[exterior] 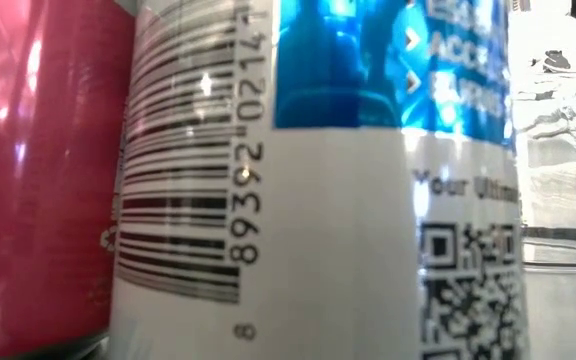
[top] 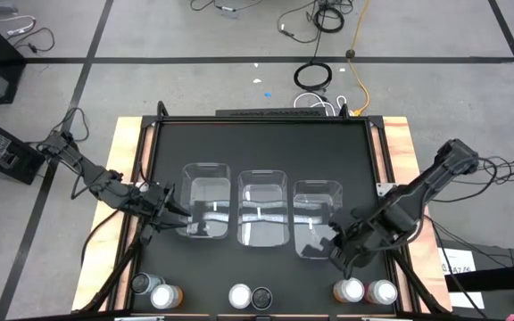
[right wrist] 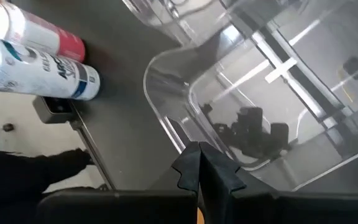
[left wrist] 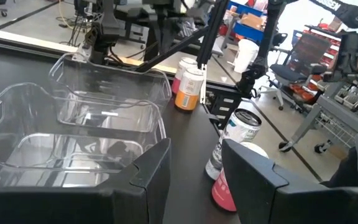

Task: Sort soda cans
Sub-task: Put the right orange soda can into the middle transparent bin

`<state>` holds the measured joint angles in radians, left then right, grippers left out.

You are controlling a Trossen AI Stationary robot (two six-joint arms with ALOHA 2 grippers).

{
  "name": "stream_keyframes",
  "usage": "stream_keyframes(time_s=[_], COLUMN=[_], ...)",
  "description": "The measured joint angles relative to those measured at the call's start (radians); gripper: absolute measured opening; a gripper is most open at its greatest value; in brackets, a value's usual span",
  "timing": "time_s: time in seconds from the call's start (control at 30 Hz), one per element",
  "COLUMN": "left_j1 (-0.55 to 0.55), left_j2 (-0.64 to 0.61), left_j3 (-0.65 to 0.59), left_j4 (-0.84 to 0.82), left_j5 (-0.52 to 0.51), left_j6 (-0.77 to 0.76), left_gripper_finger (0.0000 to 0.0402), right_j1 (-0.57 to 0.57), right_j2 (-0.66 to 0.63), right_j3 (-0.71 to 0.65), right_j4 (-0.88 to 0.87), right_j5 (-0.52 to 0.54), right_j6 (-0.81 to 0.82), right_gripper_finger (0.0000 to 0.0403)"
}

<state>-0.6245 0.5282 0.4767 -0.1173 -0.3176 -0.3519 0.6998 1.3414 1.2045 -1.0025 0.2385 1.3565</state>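
Six soda cans stand in pairs along the table's near edge in the high view: a dark can (top: 141,283) with an orange one (top: 165,295), a white-topped can (top: 239,296) with a dark one (top: 261,297), and an orange can (top: 351,290) with a pink one (top: 382,292). The low view is filled by a pink can (exterior: 38,170) and a white-and-blue can (exterior: 318,200). My left gripper (top: 175,212) (left wrist: 197,171) is open beside the left bin. My right gripper (top: 335,252) (right wrist: 197,165) is shut at the right bin's near corner. My right gripper's shut fingertips (right wrist: 191,163) stand against the near wall (right wrist: 179,140) of the right bin as seen from the wrist. Whether they touch it I cannot tell.
Three clear plastic bins sit side by side mid-table: left (top: 206,169), middle (top: 263,174), right (top: 318,185). Bare black table lies beyond them toward the far edge. Wooden rails run along both sides. Cables lie on the floor past the far edge.
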Motion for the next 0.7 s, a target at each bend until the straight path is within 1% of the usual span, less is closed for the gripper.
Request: stream_keyframes(time_s=[0.1,0.33,0.7], left_j1=[0.000,0.000,0.000], left_j2=[0.000,0.000,0.000], left_j3=[0.000,0.000,0.000], left_j4=[0.000,0.003,0.003], left_j5=[0.000,0.000,0.000], left_j6=[0.000,-0.006,-0.006], left_gripper_finger=[0.0152,0.0152,0.0152], right_j1=[0.000,0.000,0.000], right_j2=[0.015,0.007,0.007], right_j3=[0.000,0.000,0.000], right_j4=[0.009,0.008,0.008], right_j5=[-0.012,-0.035,-0.034], right_j6=[0.000,0.017,0.019], right_gripper_finger=[0.0000,0.0000,0.0001])
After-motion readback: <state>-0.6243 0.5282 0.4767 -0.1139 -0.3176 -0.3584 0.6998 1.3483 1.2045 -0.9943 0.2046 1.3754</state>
